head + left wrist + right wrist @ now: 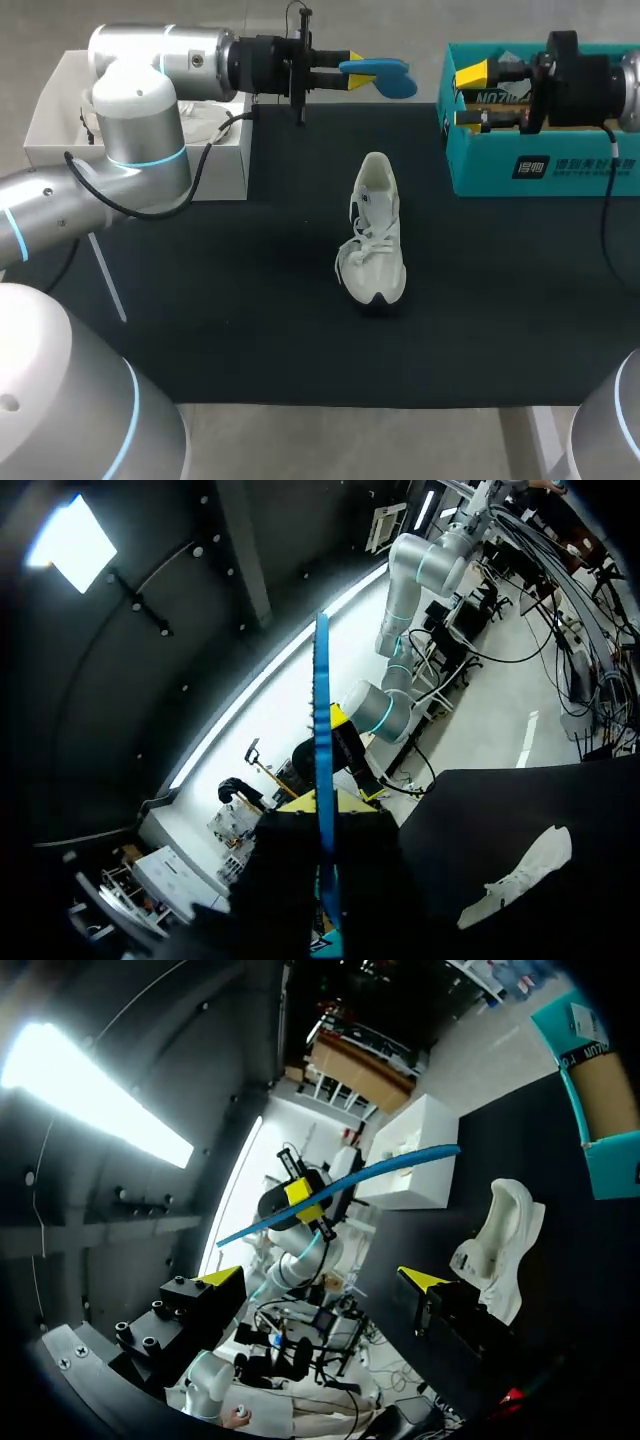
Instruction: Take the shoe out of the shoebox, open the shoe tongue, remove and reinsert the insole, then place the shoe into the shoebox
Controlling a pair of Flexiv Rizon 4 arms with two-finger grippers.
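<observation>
Shoe (375, 235) is out of the shoebox (540, 170), on the table (250, 300) below both grippers. Insole (385, 75) is out, clamped in the raised left gripper (348, 62). Right gripper (468, 96) stands apart, empty, over the shoebox. Outstanding: reinsertion, reboxing

The teal shoebox (540, 170) carries the only print on the desk. In the head view its front wall shows a black rectangular logo with a row of dark characters beside it. A black strip along the box's inner edge bears pale letters and digits, partly covered by the right pincer (468, 98). In the right wrist view the shoebox (612, 1172) shows a white label and that dark lettered strip, both too small to read. A small dark tag beside the laces of the white shoe (375, 235) is also illegible.
</observation>
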